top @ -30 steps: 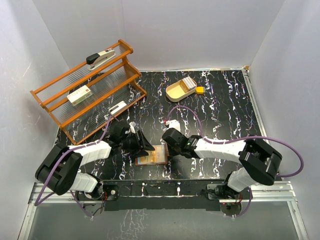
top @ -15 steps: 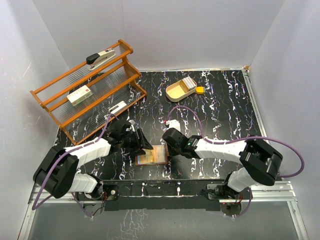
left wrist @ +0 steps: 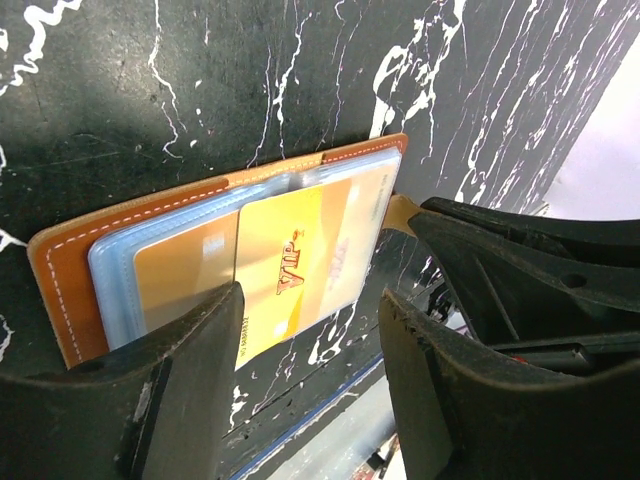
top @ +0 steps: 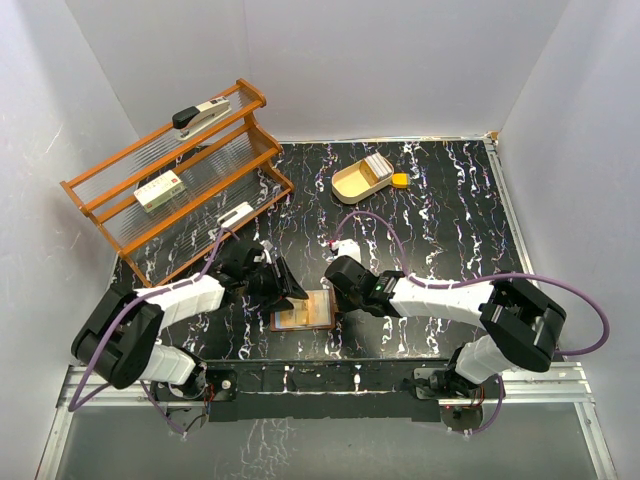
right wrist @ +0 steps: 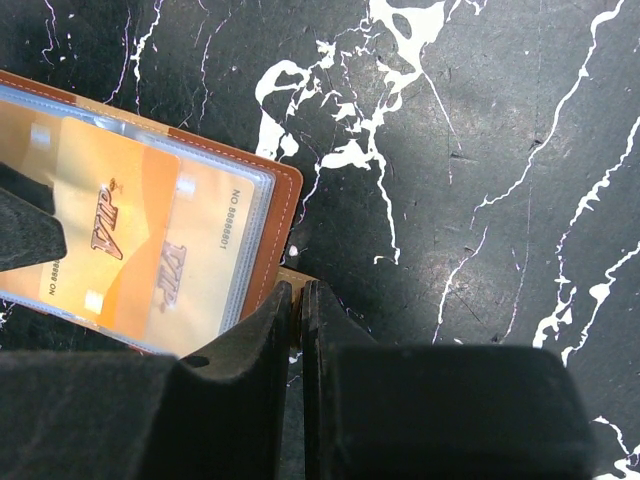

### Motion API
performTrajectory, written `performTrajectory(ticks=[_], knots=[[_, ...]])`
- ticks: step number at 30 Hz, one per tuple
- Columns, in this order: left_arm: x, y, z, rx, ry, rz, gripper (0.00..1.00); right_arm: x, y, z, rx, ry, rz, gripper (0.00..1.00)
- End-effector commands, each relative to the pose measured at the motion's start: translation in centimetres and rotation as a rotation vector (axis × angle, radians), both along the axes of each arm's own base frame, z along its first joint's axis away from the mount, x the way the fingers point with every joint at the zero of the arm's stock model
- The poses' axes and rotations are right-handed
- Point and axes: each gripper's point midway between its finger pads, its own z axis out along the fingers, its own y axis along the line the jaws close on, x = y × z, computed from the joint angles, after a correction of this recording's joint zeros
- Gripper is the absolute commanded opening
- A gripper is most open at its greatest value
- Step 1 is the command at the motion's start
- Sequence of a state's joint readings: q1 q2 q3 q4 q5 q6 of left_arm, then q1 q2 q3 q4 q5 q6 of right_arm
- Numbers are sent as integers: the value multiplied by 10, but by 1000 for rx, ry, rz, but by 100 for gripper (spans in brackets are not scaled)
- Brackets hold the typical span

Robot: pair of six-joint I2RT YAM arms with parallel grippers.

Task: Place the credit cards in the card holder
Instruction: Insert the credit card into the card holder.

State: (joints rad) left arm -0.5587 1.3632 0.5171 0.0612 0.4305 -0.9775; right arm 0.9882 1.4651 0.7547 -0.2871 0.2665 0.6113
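The brown leather card holder lies open near the front edge, with clear sleeves inside. A gold VIP credit card lies partly inside a sleeve; it also shows in the right wrist view. My left gripper is open, its fingers low over the card's near end, one finger covering a corner. My right gripper is shut on the holder's tan snap tab at the holder's right edge. From above, the left gripper and right gripper flank the holder. More cards stand in the tan tray.
The tan oval tray and a small yellow block sit at the back. A wooden rack at the left holds a stapler, a white-and-green box and a pale flat item. The table's front edge lies just below the holder.
My left gripper has shifted slightly by the holder's left side. The right gripper and the holder have stayed put.
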Motion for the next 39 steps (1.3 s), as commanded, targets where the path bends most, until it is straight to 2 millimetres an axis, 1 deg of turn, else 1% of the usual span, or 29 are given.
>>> performTrajectory(ticks=[1,24,32,39], knots=[[-5,-6,-2,-34,32,-8,56,5,7,11,51,-35,-6,4],[-3,-19,-3,-112,47,5,56,4,10,9,62,-28,0,4],[-2,-29,0,-157,47,12,56,4,10,7,62,-25,0,4],[-1,-40,7,-209,45,12,56,3,11,6,65,-25,-2,4]])
